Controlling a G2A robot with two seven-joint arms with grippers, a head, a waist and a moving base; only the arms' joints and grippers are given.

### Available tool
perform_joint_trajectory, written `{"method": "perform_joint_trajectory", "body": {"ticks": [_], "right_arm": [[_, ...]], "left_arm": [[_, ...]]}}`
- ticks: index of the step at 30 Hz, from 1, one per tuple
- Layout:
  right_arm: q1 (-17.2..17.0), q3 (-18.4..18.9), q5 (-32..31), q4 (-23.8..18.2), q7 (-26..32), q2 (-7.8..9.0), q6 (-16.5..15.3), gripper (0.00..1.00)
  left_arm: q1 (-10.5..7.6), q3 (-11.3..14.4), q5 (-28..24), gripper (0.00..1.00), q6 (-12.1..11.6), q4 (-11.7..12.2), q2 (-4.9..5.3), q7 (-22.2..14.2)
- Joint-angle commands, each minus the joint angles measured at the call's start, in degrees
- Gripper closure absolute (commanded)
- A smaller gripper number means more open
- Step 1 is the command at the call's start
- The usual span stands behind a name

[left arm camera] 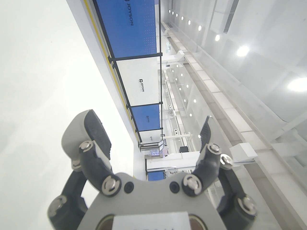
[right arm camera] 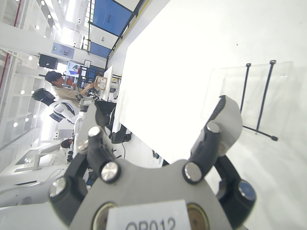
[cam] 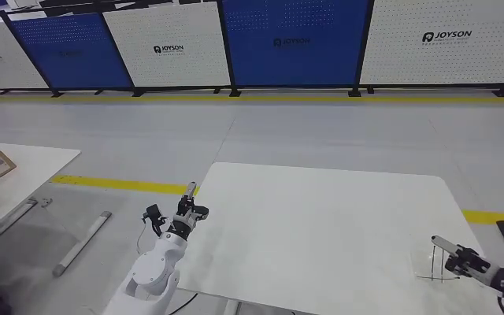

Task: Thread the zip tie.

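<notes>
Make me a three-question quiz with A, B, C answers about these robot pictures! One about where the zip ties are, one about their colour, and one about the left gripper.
1. Where do the zip ties lie?
A. Inside a box
B. On a clear sheet near the right gripper
C. On the floor

2. What colour are the zip ties?
A. Black
B. Red
C. Yellow

3. How is the left gripper?
A. Shut on a zip tie
B. Open and empty
C. Shut on nothing

Answers:
1 B: the right wrist view shows them on the clear sheet, just past the right gripper's fingers.
2 A: they show as thin black strips against the white table.
3 B: its fingers stand wide apart with nothing between them.
</notes>
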Motion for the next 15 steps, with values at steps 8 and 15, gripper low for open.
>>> {"method": "perform_joint_trajectory", "body": {"ticks": [8,15], "right_arm": [[5.63,-9.21,-9.9,1.99,12.38,3.89,-0.34,0.0],[5.63,-9.21,-9.9,1.99,12.38,3.89,-0.34,0.0]], "left_arm": [[0.0,0.0,0.0,0.0,0.0,0.0,0.0,0.0],[0.0,0.0,0.0,0.0,0.0,0.0,0.0,0.0]]}}
